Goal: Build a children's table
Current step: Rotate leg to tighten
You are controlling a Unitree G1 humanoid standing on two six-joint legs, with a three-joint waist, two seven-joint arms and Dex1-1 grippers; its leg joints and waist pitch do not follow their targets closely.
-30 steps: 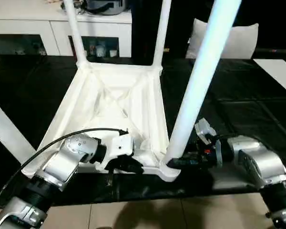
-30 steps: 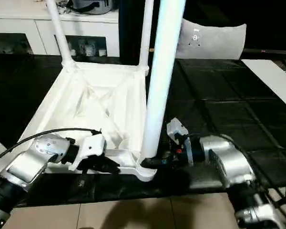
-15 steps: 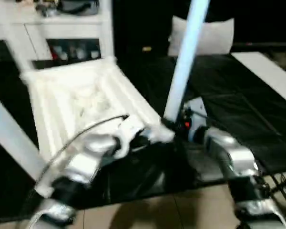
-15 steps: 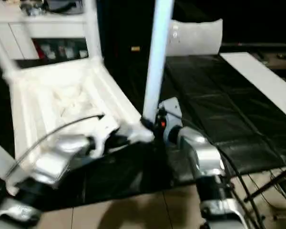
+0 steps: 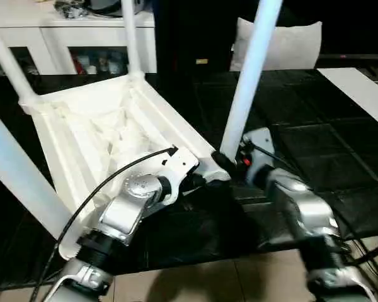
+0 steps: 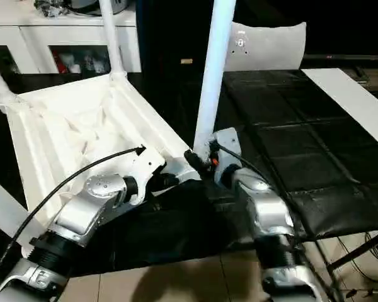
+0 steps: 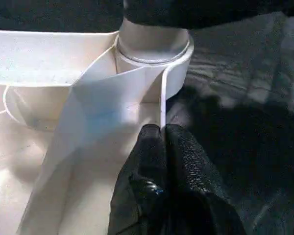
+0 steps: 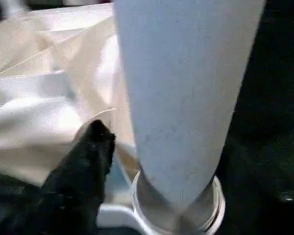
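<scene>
You have the white plastic children's table (image 5: 107, 135) lying upside down on the black-covered table, ribbed underside up, legs rising from its corner sockets.

Nearest you, the left gripper (image 7: 162, 134) has its black fingers (image 7: 186, 152) pinched shut on a thin rim of the top, just beside the near round corner socket (image 7: 154, 61).

The right gripper (image 5: 222, 162) sits at the foot of the long white tapered leg (image 5: 249, 75) standing in that socket; its fingers are partly open, but you cannot tell whether they are moving.

This looks like seating the last leg. Next, press or twist it fully home while the left steadies the top.

Farther back, the white cabinet (image 5: 57, 25) holds small items, too small to identify.
</scene>
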